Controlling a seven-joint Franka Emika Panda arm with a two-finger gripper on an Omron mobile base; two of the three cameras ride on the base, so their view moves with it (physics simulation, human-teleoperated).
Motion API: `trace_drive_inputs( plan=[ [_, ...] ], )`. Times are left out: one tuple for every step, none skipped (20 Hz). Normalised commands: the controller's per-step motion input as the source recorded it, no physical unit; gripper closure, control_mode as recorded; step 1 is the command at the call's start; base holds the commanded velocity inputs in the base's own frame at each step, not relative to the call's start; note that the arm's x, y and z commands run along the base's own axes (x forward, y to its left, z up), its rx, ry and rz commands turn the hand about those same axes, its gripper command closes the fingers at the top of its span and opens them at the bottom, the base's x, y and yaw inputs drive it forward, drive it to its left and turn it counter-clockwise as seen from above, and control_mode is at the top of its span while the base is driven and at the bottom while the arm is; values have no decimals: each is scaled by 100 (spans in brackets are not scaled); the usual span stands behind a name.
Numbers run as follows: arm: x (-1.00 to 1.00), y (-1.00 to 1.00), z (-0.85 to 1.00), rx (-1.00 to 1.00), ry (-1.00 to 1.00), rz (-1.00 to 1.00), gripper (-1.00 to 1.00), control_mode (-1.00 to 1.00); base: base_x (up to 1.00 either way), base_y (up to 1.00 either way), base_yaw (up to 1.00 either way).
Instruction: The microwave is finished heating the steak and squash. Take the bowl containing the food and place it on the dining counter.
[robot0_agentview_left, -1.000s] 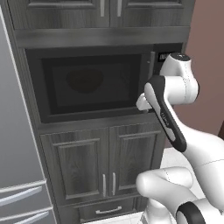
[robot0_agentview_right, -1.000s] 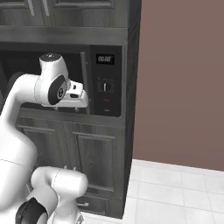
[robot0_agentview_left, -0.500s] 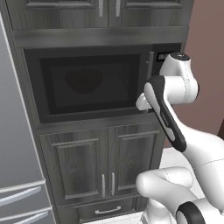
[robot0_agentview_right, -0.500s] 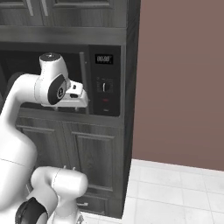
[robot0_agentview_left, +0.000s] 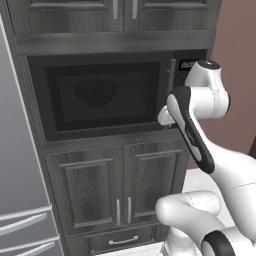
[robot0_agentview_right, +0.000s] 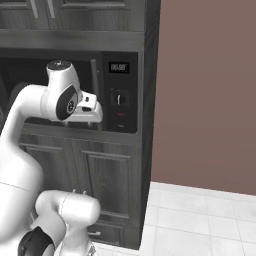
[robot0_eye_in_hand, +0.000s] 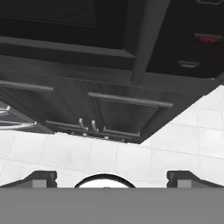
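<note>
Hovering with gripper (robot0_eye_in_hand: 112, 178) spread and empty by the microwave (robot0_agentview_left: 105, 95) handle (robot0_agentview_left: 171, 85); door shut, bowl not yet retrieved.

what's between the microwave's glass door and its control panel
The long grey bar handle stands upright between the dark glass door and the control panel, seen in the left base view.

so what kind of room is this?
A simulated home kitchen, most likely: a built-in microwave set in dark wood cabinets, a steel fridge beside them, and a white tiled floor.
</note>
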Motion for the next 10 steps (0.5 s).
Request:
trace_drive_inputs(
  plan=[
    [7, -31, 12, 1, -13, 0, -100, -100, 0, 0, 0],
    [17, -26, 14, 1, -15, 0, -100, -100, 0, 0, 0],
    [36, -24, 13, 1, -15, -1, -100, -100, 0, 0, 0],
    [44, -17, 14, 1, -16, -3, -100, -100, 0, 0, 0],
    [44, -26, 16, 3, -19, -5, -100, -100, 0, 0, 0],
    [49, -26, 16, 4, -21, -6, -100, -100, 0, 0, 0],
    [55, -20, 15, 3, -23, -7, -100, -100, 0, 0, 0],
    [56, -18, 15, 2, -24, -8, -100, -100, 0, 0, 0],
    [61, -12, 9, 1, -23, -10, -100, -100, 0, 0, 0],
    [56, 0, 11, 0, -26, -10, -100, -100, 0, 0, 0]
  ],
)
